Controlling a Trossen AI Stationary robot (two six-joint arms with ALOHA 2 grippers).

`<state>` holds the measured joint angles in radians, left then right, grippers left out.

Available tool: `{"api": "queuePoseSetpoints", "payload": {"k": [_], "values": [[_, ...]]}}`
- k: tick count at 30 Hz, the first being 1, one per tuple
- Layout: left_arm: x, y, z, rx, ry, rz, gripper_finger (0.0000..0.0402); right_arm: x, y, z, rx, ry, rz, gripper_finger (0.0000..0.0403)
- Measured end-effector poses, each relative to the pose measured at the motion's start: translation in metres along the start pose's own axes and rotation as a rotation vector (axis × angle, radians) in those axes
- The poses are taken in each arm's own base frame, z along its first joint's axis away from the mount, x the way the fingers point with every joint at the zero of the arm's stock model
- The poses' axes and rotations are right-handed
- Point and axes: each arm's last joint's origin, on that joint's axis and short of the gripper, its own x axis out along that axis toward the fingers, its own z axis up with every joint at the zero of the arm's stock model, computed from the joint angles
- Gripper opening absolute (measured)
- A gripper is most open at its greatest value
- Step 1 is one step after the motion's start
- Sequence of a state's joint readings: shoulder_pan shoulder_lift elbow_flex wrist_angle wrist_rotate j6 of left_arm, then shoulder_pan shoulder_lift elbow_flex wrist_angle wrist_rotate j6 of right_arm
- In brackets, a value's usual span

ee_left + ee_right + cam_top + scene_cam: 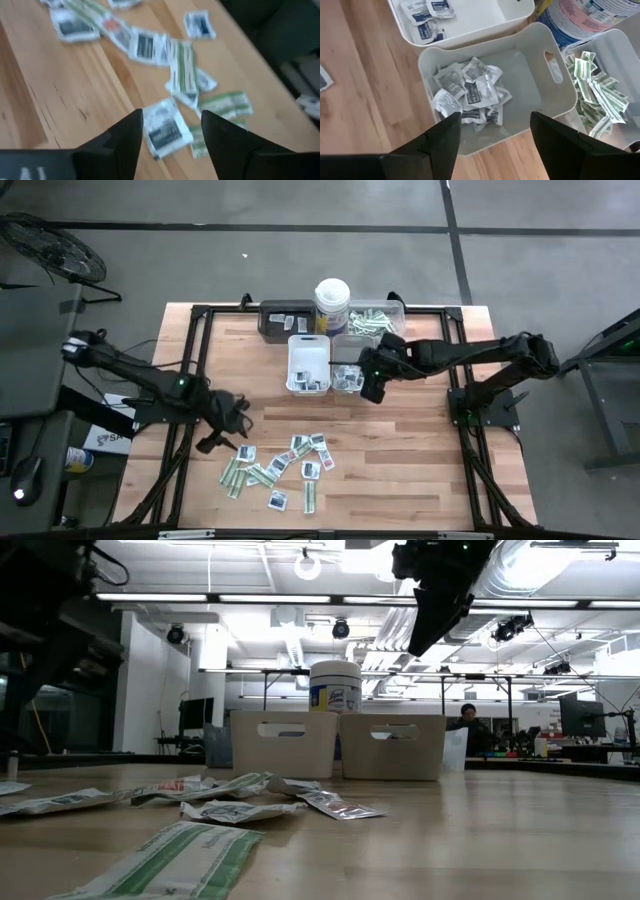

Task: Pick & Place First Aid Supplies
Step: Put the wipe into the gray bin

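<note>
Pincers poised over first aid packets on the table.
Left pincer point(170, 137) stands open, a white sachet point(165, 130) lying between its fingers beside the loose packets point(275, 470). Right pincer point(492, 135) hangs open above the grey tray point(540, 107), which holds crumpled sachets point(470, 92).

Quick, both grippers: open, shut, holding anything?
Left gripper: open, empty, above a white square sachet on the wooden table.
Right gripper: open, empty, over the grey tray of sachets.
</note>
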<state>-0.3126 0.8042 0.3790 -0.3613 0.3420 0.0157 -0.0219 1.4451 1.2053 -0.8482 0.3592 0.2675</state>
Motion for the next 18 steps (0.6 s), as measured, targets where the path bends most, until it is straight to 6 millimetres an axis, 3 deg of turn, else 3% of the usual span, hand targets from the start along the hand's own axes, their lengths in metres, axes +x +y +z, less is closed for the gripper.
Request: {"api": "queuePoseSetpoints", "payload": {"k": [8, 18], "values": [[0.023, -0.018, -0.013, -0.071, 0.189, 0.091, 0.0189, -0.001, 0.003, -0.001, -0.005, -0.003, 0.002, 0.0232], [0.044, -0.016, -0.02, -0.308, 0.283, 0.197, 0.0179, 0.001, 0.004, -0.003, -0.017, 0.011, 0.015, 0.0232]]}}
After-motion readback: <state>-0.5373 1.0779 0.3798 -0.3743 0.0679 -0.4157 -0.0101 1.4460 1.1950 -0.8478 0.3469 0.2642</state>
